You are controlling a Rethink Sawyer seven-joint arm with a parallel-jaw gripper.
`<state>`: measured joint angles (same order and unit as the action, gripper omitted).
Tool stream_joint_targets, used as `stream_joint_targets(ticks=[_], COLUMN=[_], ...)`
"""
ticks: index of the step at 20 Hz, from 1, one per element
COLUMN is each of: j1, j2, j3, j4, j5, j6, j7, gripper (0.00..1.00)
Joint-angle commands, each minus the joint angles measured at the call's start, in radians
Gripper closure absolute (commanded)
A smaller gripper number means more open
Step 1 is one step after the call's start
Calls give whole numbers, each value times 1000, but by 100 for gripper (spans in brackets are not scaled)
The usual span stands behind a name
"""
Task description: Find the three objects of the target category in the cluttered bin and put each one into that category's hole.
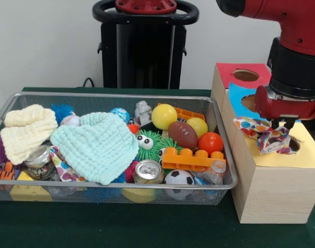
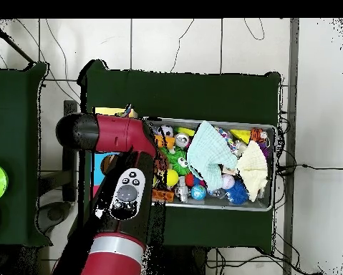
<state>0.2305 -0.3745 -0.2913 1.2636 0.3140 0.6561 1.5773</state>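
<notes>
Front view: the end effector (image 1: pixel 283 125) hangs over the yellow-topped section of the wooden box (image 1: pixel 271 199), its fingers closed on a colourful dotted cloth (image 1: pixel 266 137) that drapes at the hole there. The wire bin (image 1: pixel 219 178) beside the box holds a mint cloth (image 1: pixel 98 144) and a cream cloth (image 1: pixel 26 132) among toys.

Overhead view: the red arm (image 2: pixel 120 186) covers the box; both cloths lie in the bin.

arm (image 1: pixel 297 31) comes in from the top right, wrist pointing straight down. gripper (image 1: pixel 283 125) sits low under the red wrist housing, tips pinched on a cloth (image 1: pixel 268 135). from overhead the arm (image 2: pixel 124 193) bends sharply at the elbow.
</notes>
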Motion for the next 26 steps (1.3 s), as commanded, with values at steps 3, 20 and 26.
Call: stream_joint_targets(ticks=[3, 20, 26], j1=[-8, -4, -4], j2=[160, 183, 185], j3=[114, 125, 136], j4=[61, 52, 62], j5=[-9, -7, -7], j6=[-85, -114, -133], j7=[205, 199, 189], gripper=[100, 100, 100])
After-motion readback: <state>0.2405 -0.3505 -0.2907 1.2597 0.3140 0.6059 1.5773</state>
